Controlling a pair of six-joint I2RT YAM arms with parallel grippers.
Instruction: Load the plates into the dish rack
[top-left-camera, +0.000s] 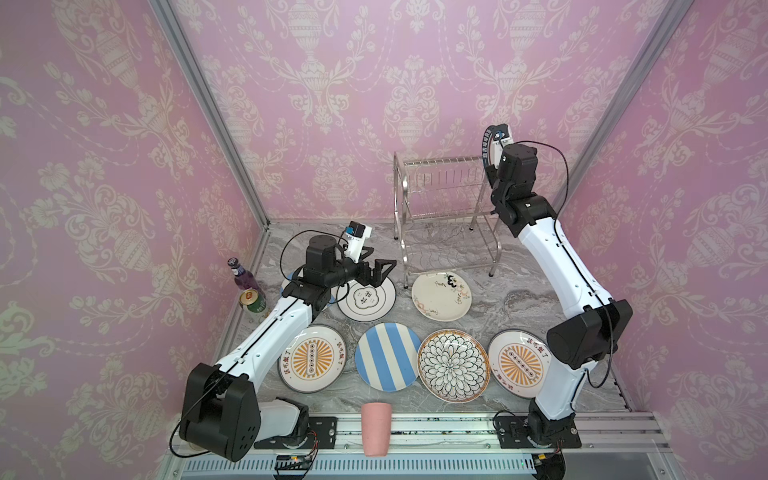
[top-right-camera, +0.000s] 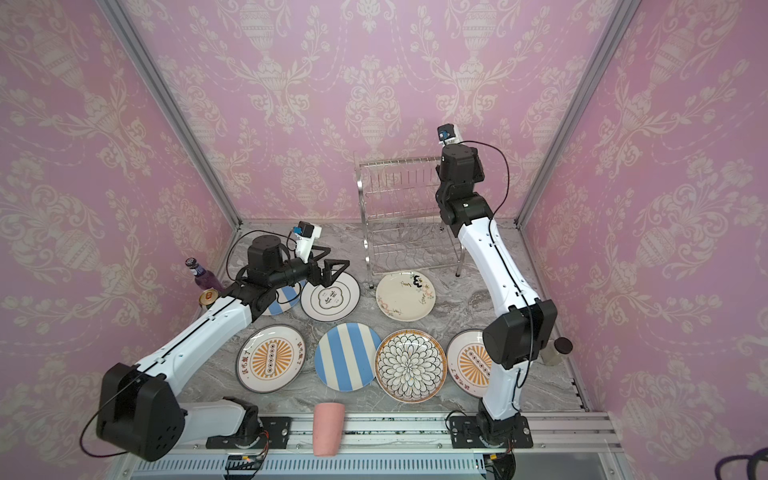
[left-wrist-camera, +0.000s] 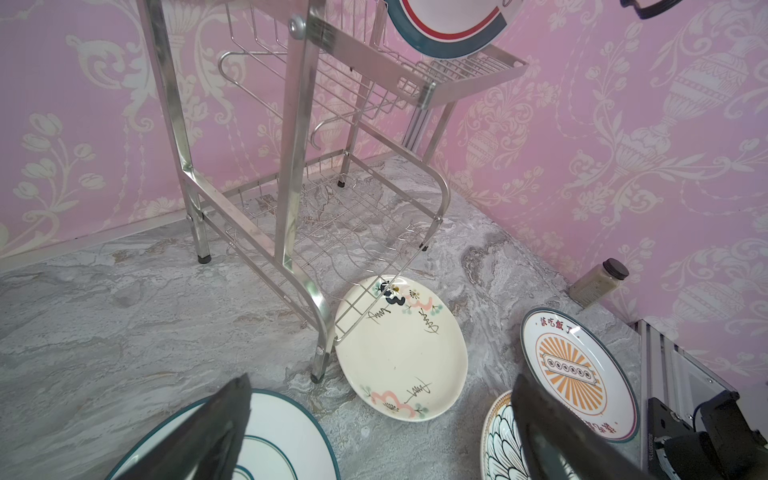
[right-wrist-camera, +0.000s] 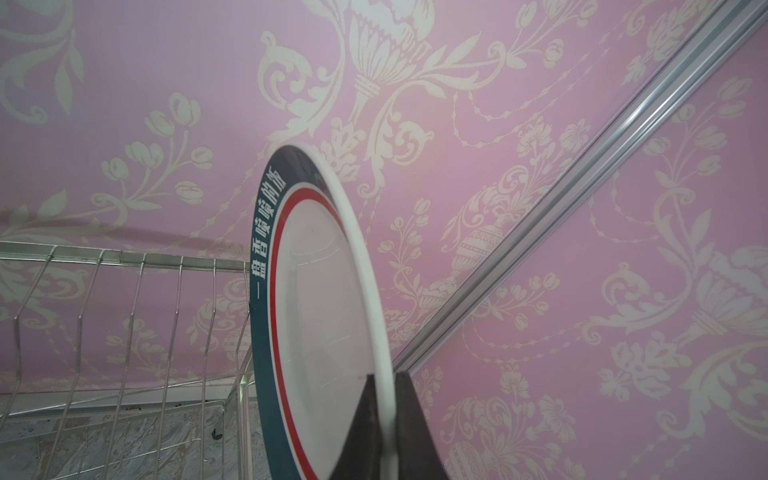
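The silver dish rack (top-left-camera: 446, 208) stands at the back of the table. My right gripper (right-wrist-camera: 384, 376) is shut on the rim of a navy-rimmed plate (right-wrist-camera: 316, 311), held upright over the right end of the rack's upper tier (left-wrist-camera: 457, 70). My left gripper (top-left-camera: 376, 270) hangs open and empty high above the table. Flat on the table lie the cream floral plate (top-left-camera: 441, 296), a blue-striped plate (top-left-camera: 387, 361), the petal plate (top-left-camera: 451, 365) and two orange-sunburst plates (top-left-camera: 311, 359) (top-left-camera: 517, 361). A second striped plate (top-right-camera: 282, 301) shows partly under the left arm.
A pink cup (top-left-camera: 375, 428) stands at the table's front edge. A purple bottle (top-left-camera: 241, 274) and a can (top-left-camera: 252, 301) sit by the left wall, and a dark-lidded jar (top-right-camera: 557, 351) by the right wall. Pink walls close in three sides.
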